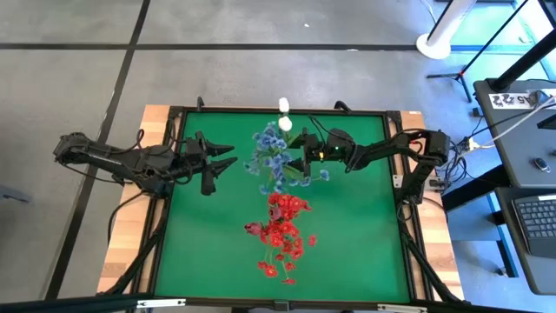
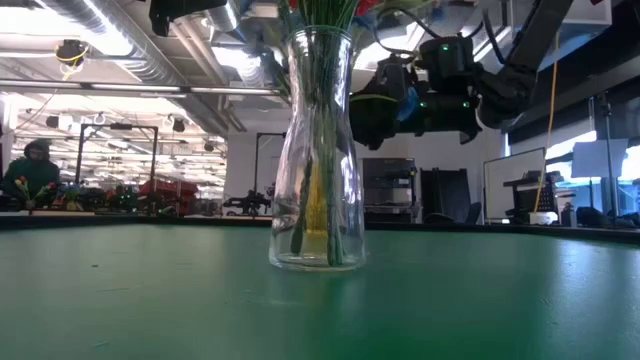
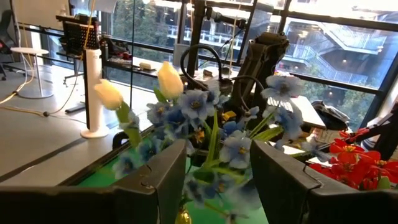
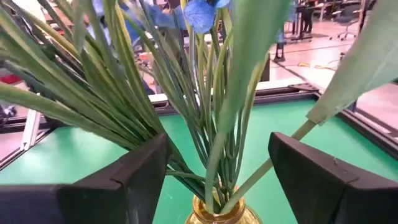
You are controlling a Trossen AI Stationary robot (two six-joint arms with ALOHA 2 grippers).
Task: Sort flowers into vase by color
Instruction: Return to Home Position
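A green counter (image 1: pixel 365 235) with a black frame stands on a grey floor (image 1: pixel 69 78). In the low view a workshop hall lies beyond it, with a person (image 2: pixel 30 172) far off. The left gripper (image 1: pixel 228 156) hangs over the counter's left half, its fingers (image 3: pixel 163 180) spread apart and holding nothing, pointed at the blue flowers (image 1: pixel 274 161) just ahead of it. The right gripper (image 1: pixel 297 150) faces it from the opposite side of the same bunch, its fingers (image 4: pixel 134 177) likewise apart and empty. The green stems (image 4: pixel 205 124) show through the gap between those fingers, beyond the tips, rising out of the yellow vase (image 4: pixel 217 214). Two white buds (image 1: pixel 285 124) stand at the edge of this bunch, off to one side of both grippers, toward the counter's rim. The red flowers (image 1: pixel 282 230) stand apart from both grippers on the opposite side, their stems upright in the transparent vase (image 2: pixel 318 150).
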